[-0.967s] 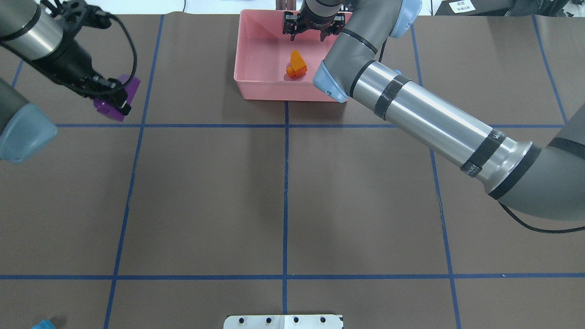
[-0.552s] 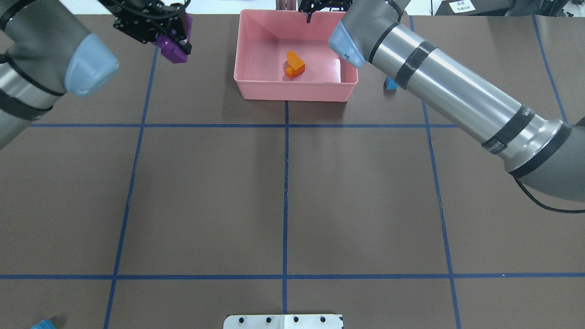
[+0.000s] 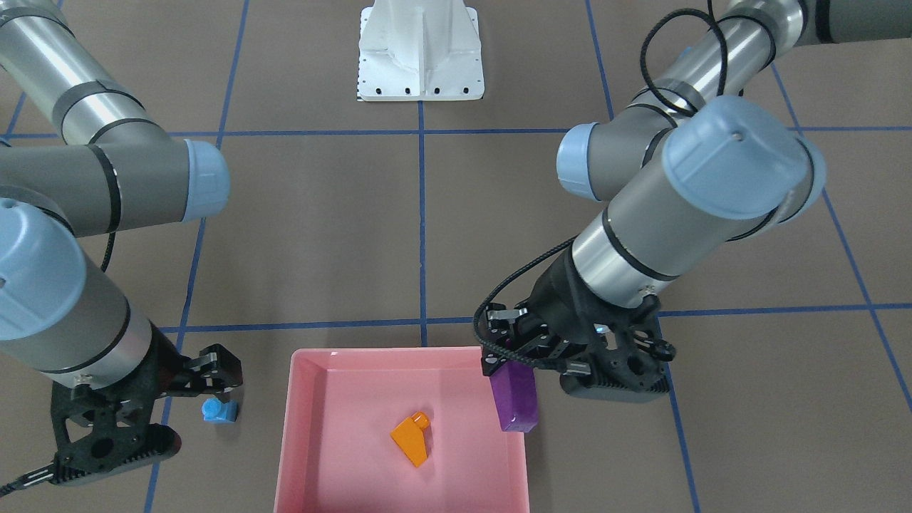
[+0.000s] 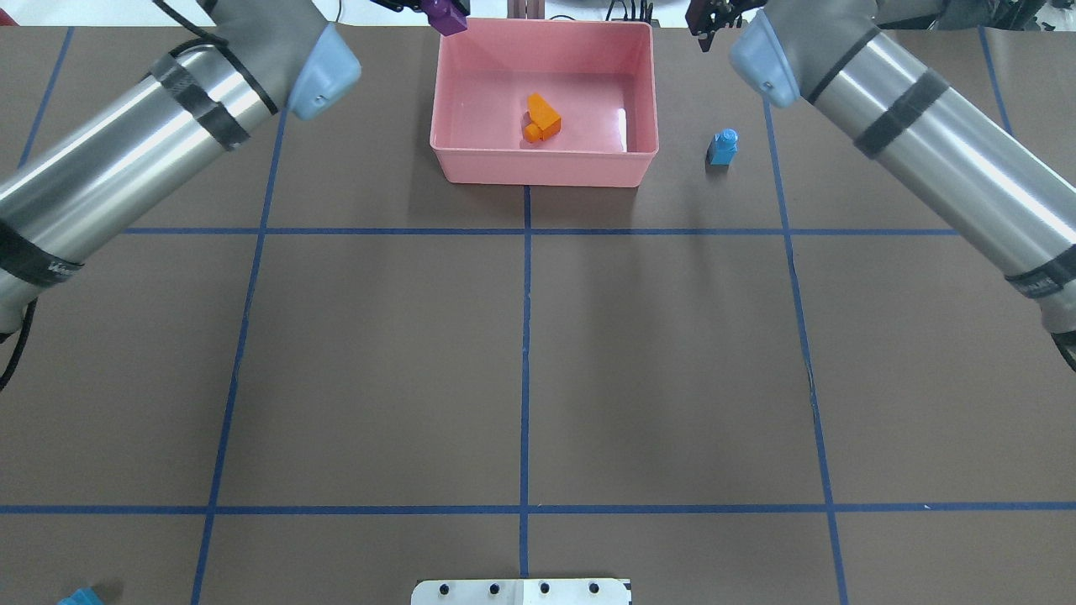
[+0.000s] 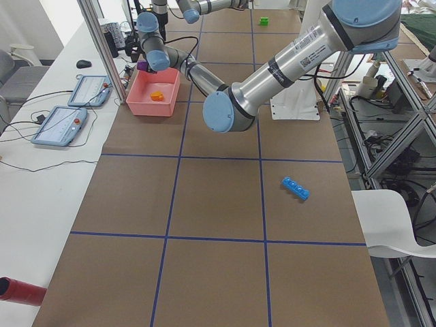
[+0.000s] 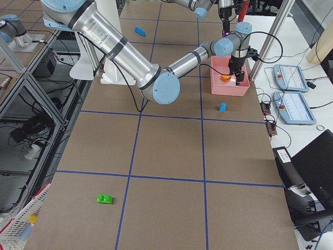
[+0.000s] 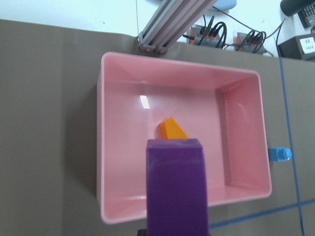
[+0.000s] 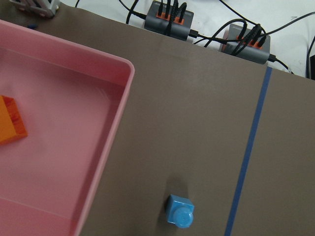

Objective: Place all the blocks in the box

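Note:
My left gripper [image 3: 510, 377] is shut on the purple curved block [image 3: 513, 400] and holds it above the pink box's [image 3: 285, 434] rim, at the far left corner in the overhead view [image 4: 444, 15]. The block fills the lower left wrist view [image 7: 176, 189]. The orange sloped block [image 4: 542, 118] lies inside the box [image 4: 538, 175]. The small blue cube [image 4: 723, 147] stands on the table right of the box. My right gripper [image 3: 187, 405] is open and empty, beside and above the cube [image 3: 219, 411]. The long blue bar [image 5: 296, 187] and green block [image 6: 105, 198] lie far away.
The white robot base [image 3: 420, 57] stands at the table's near edge. Power boxes with cables [image 8: 170, 22] and an aluminium post [image 7: 167, 24] stand just behind the box. Blue tape lines cross the brown table.
My left arm has carried the purple block from the table's left to the box's far left corner. My right arm has moved off the box to its right, uncovering the blue cube.

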Controlling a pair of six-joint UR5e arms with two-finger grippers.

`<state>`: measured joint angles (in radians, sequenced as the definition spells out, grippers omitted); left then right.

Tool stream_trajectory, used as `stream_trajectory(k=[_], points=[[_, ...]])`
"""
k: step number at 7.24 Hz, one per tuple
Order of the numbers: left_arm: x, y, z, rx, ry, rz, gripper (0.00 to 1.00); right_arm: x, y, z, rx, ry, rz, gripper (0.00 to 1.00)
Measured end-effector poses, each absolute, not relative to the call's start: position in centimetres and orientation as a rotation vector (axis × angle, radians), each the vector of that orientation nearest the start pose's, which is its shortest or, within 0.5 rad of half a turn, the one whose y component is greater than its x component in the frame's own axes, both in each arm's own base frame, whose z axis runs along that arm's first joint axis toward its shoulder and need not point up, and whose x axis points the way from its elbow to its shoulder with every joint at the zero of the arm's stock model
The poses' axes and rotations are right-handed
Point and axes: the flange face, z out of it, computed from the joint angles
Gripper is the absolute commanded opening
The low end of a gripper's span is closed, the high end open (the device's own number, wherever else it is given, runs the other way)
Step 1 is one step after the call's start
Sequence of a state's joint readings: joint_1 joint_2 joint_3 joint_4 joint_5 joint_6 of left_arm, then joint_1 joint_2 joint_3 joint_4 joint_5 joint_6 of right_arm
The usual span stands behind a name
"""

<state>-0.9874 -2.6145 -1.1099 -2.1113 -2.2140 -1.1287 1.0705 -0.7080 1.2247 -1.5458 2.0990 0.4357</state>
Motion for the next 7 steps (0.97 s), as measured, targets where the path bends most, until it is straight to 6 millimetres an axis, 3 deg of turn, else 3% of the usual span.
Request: stream_trajectory(k=[2,4,5,7], points=[[43.8,-71.6,10.0,0.338,1.157,-0.149,0.0,-31.0,-72.4,33.4,0.266,-0.713,-0.217,1.0],[50.0,-70.1,10.2,0.408,1.115,-0.17,0.0,-33.8,-71.9,37.0,0.252,-0.72,-0.212,1.0],[52.1,-69.9,10.9,0.434,1.084,-0.186,0.0,-35.5,-71.6,37.9,0.236,-0.724,-0.208,1.0],[54.0,-70.5,13.5,0.463,1.029,-0.22,0.0,-39.5,-70.9,37.4,0.205,-0.735,-0.207,0.99]])
